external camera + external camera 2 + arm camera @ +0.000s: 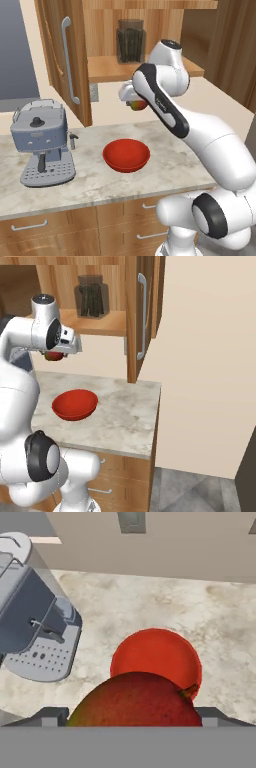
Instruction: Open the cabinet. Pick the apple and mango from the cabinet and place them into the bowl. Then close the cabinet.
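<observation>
The bowl (126,155) stands on the marble table (90,185), upright, and nothing lies in it. The cabinet (65,60) hangs above the table with both doors swung open; its shelf (107,70) carries a dark glass jar (131,41) near the middle.

The end effector (136,104) hangs in the air above the bowl and below the shelf edge. Its jaws stand wide, closed around the mango (135,699), which fills the space between the fingers in the hand view, red shading to green-yellow, stem stub to the right. In that view the bowl sits directly beyond the fruit.

A grey coffee machine (42,142) occupies the table left of the bowl, apart from it. To the right of the bowl the table surface is bare up to its edge, where a beige wall panel (210,356) begins. The right cabinet door (142,316) projects forward above that bare area.
</observation>
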{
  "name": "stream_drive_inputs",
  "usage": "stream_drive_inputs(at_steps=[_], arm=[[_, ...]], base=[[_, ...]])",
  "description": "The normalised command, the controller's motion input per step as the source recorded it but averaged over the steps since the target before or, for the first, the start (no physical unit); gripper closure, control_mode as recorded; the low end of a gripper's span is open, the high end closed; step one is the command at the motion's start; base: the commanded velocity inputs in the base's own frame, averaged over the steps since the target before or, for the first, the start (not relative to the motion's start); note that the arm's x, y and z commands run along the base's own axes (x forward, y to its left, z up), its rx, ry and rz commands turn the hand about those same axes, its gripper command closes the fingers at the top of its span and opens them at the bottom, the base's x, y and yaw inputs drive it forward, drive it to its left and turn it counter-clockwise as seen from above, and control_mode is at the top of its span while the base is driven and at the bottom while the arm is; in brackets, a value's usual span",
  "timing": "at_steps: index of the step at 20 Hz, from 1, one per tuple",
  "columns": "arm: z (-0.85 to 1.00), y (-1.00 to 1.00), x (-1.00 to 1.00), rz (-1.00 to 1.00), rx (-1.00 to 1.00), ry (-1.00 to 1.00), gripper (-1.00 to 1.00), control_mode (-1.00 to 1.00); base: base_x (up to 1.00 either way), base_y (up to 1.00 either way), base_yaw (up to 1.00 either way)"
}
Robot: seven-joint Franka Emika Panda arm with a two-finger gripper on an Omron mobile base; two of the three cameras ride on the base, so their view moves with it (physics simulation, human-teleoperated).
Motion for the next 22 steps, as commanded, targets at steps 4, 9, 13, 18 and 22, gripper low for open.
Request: stream_drive_inputs(at_steps=[4, 9, 13, 18, 22], arm=[[-0.45, 0.03, 0.0, 0.0, -0.05, 0.12, 1.0, -1.0], [-0.44, 0.0, 0.0, 0.0, -0.02, 0.0, 1.0, -1.0], [-0.44, 0.0, 0.0, 0.0, 0.0, 0.0, 1.0, -1.0], [-0.47, 0.0, 0.0, 0.0, -0.01, 0.0, 1.0, -1.0], [-0.47, 0.0, 0.0, 0.0, 0.0, 0.0, 1.0, -1.0]], base=[[0.0, 0.0, 0.0], [0.0, 0.0, 0.0], [0.0, 0.0, 0.0], [0.0, 0.0, 0.0], [0.0, 0.0, 0.0]])
